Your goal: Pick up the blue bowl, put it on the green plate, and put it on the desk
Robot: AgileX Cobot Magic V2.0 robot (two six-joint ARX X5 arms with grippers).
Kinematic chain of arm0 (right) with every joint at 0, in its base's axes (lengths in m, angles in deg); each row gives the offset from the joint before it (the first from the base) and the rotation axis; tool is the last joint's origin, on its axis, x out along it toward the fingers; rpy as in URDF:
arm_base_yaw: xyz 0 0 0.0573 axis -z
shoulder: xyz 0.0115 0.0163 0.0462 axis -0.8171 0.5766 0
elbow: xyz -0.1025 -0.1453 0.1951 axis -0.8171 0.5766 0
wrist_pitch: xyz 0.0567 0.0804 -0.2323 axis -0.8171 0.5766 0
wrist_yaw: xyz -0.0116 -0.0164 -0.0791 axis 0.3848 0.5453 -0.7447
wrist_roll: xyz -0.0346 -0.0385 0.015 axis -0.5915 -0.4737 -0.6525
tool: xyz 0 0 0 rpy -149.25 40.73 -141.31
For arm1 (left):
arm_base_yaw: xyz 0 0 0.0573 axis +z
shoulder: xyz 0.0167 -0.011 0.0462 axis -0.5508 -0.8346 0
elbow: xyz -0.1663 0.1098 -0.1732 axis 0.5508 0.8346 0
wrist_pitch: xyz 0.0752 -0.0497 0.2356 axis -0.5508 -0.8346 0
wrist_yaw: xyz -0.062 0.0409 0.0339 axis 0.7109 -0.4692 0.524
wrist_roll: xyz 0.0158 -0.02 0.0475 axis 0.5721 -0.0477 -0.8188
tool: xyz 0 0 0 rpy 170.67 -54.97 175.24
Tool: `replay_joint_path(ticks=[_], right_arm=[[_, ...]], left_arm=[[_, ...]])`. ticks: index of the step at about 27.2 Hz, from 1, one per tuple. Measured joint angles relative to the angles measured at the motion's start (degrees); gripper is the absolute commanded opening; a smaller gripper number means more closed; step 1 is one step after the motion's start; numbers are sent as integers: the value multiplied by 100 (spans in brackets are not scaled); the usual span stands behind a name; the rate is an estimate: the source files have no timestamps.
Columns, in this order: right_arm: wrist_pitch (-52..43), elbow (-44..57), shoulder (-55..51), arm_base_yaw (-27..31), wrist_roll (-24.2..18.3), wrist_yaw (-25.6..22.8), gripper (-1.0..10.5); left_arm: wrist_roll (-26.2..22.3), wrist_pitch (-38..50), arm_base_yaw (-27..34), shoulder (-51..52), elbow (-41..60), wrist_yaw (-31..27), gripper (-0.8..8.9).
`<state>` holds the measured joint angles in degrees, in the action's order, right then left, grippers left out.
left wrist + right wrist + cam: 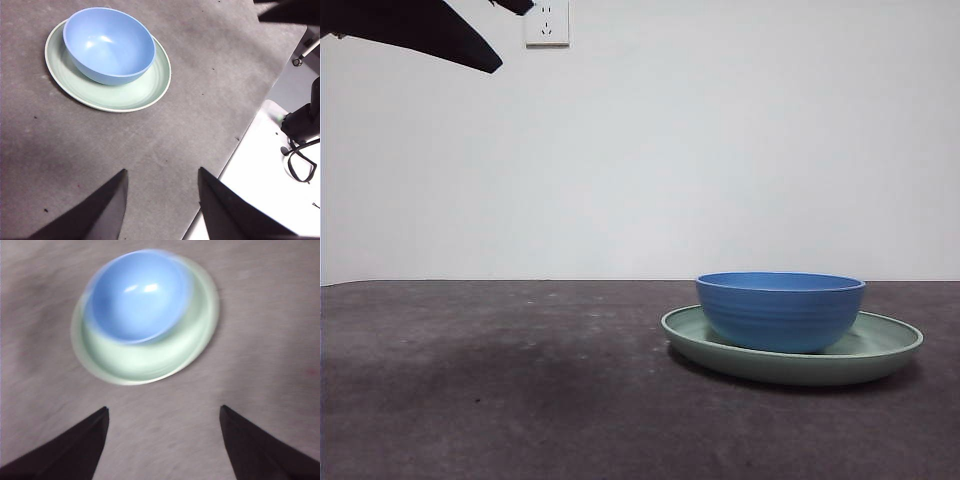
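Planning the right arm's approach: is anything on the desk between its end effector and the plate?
No. The right wrist view shows only bare desk between the open right end effector and the plate, which holds the bowl.

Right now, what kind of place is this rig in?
Probably an indoor lab or test bench, not a kitchen. The blue bowl on the green plate sits on a bare dark desk against a plain white wall with one power socket. The left wrist view shows cabling at the desk's edge.

blue bowl (137, 295) sits off-centre in green plate (150, 357) on desk (270, 340), right gripper (164, 422) jaws apart above, frame blurry
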<state>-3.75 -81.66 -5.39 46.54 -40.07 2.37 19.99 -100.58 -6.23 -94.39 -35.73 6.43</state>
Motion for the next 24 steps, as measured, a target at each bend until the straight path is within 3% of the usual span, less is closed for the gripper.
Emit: replay_joint_path(ticks=[6,12,24], right_arm=[[-627,-11,774,11,321,-125,353],[-1231,-11,2000,170,365,-111,353],[-2356,-11,3849,420,407,501,325]], left_arm=[[0,0,0,0,0,0,225],[0,0,0,0,0,-2,225],[0,0,0,0,0,0,225]])
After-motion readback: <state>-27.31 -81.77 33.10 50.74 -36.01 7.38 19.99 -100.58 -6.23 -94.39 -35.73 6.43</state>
